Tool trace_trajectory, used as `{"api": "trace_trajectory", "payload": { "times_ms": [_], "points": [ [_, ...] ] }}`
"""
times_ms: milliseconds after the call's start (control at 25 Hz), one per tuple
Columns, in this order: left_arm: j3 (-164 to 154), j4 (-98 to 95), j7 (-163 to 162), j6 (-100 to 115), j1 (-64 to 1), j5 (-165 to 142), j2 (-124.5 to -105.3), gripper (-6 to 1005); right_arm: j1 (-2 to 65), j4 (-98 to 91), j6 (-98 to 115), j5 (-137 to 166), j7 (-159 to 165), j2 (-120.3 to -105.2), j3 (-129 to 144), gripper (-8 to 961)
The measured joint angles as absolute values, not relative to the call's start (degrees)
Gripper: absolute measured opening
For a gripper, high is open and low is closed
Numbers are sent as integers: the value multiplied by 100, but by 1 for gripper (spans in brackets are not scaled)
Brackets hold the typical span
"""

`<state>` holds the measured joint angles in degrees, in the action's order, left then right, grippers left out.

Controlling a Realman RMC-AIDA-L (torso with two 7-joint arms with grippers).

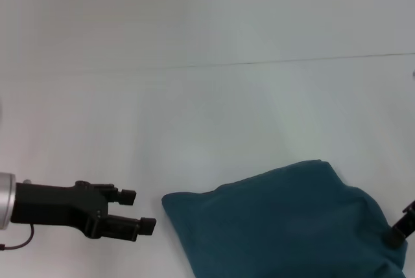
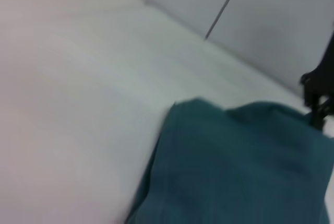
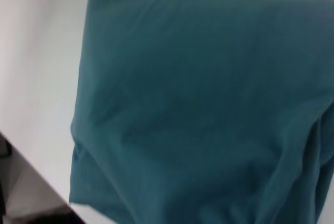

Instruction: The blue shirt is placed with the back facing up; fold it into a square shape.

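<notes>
The blue shirt [image 1: 279,226] lies as a folded, roughly rectangular bundle at the near right of the white table [image 1: 194,116]. In the wrist views the blue shirt [image 2: 240,166] [image 3: 209,104] shows soft creases and a doubled edge. My left gripper [image 1: 139,210] hovers low, just left of the shirt's left corner. It is open, with nothing between its fingers. My right gripper [image 1: 401,226] shows only as a black tip at the shirt's right edge. The left wrist view also catches the right gripper [image 2: 318,104] beyond the cloth.
A thin seam [image 1: 259,63] runs across the table at the back. The table's near edge [image 3: 36,174] shows in the right wrist view, close to the shirt's corner.
</notes>
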<state>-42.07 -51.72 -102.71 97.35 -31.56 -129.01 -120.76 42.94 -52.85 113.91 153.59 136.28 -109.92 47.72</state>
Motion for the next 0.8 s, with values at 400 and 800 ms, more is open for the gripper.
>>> {"api": "trace_trajectory", "payload": {
  "times_ms": [400, 800],
  "points": [
    [-4357, -5135, -11982, 9471, -3566, -13200, -11994, 905, 4357, -5209, 11376, 15408, 13605, -10976, 5111, 26],
    [-4341, -4056, -14017, 8943, -4193, -13344, -11641, 905, 4404, -5203, 11368, 15415, 13536, -11027, 5237, 26]
  ]
}}
